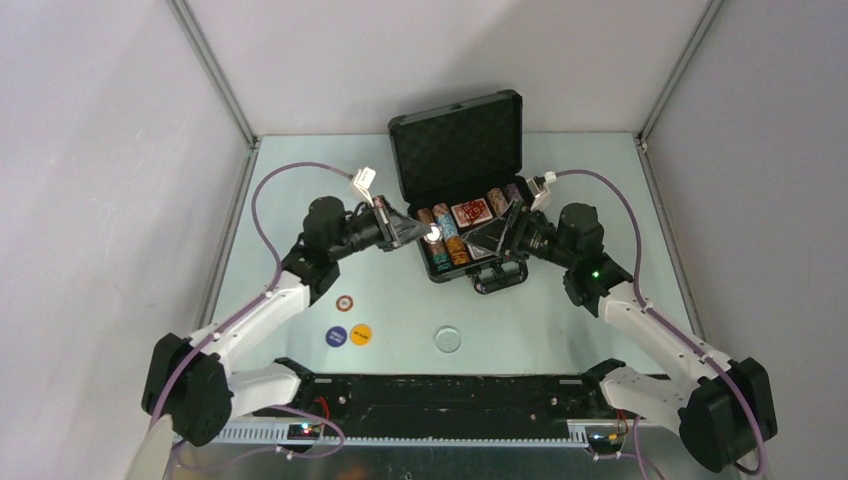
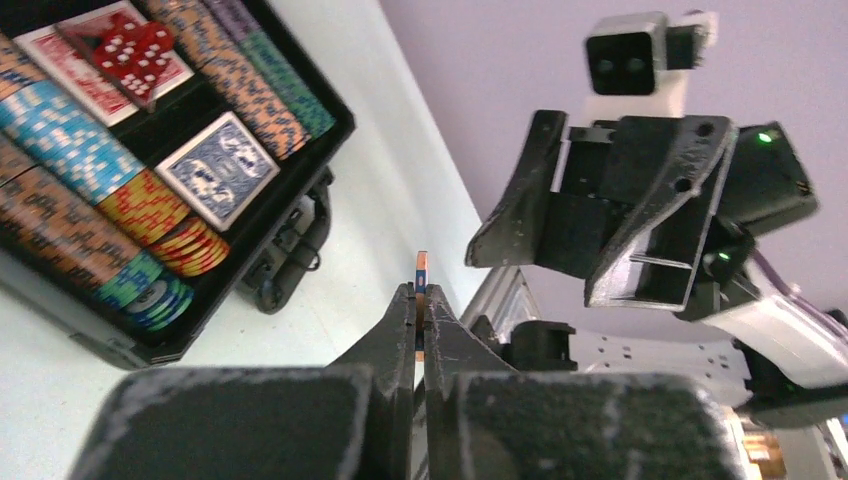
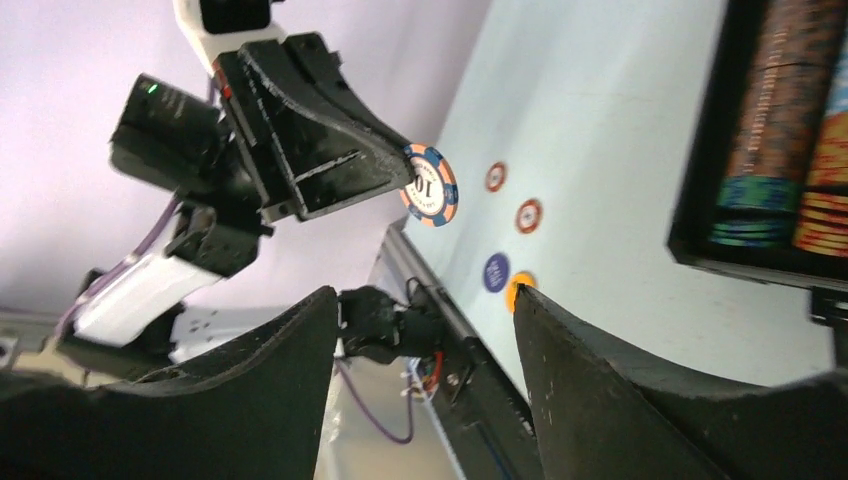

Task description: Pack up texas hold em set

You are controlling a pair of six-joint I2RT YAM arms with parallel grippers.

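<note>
**Chip held up between the two arms beside the open case**

The left gripper (image 2: 421,300) is clamped flat on one orange-and-blue poker chip (image 3: 430,185) marked 10. It grips the near edge, so the rest sticks out ahead of the fingertips. In the top view the chip sits just left of centre, at the left end of the open black case (image 1: 455,145). Facing it, the right gripper (image 3: 421,300) has its jaws spread wide with nothing between them.

This looks like a hand-over, or else the left arm is about to set the chip down itself; I cannot tell which. Either way the next move calls for careful alignment. The chip must go edge-on into a chip row (image 2: 60,150) that looks nearly full, and a receiving grip would have to take the free part without knocking it loose.

Packing seems well along but not done. The case holds several chip rows, a red card deck (image 2: 70,60), a blue card deck (image 2: 218,170) and red dice (image 2: 135,45) lying on the red deck. Lower centre in the top view, a loose chip (image 1: 344,303), a blue button (image 1: 337,336), an orange button (image 1: 361,334) and a clear disc (image 1: 448,340) lie on the table.

The tabletop (image 1: 560,330) is pale grey-green, smooth and matte. Plain pale walls (image 1: 100,150) close it in on three sides, with metal struts (image 1: 215,75) at the corners. A black rail (image 1: 450,390) runs along the bottom of the frame.
</note>
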